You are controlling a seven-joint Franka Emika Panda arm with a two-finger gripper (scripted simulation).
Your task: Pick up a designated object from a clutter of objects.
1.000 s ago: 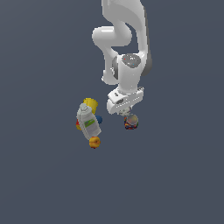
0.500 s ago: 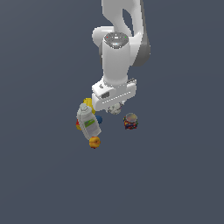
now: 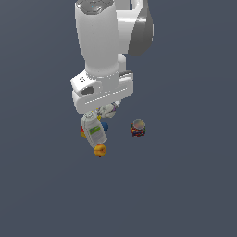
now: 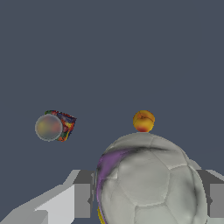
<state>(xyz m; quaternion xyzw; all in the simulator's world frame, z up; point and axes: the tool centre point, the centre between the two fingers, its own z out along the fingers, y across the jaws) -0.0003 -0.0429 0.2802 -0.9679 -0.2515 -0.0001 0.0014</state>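
Note:
The designated object, a whitish-grey rounded ball with seamed panels and a purple smudge, sits between my gripper's two grey fingers. The gripper is shut on it. In the exterior view the object shows just under the white hand, and the gripper holds it above the clutter. The clutter lies below: a white green-labelled bottle, a blue bit, a red bit and a small orange ball. The orange ball also shows in the wrist view.
A dark red-and-blue can with a grey round top stands alone to the exterior view's right of the clutter; it also shows in the wrist view. The floor is plain dark grey-blue.
The hand has moved from beside the can toward the exterior view's left, over the clutter, and the arm now looms larger and higher in the view.

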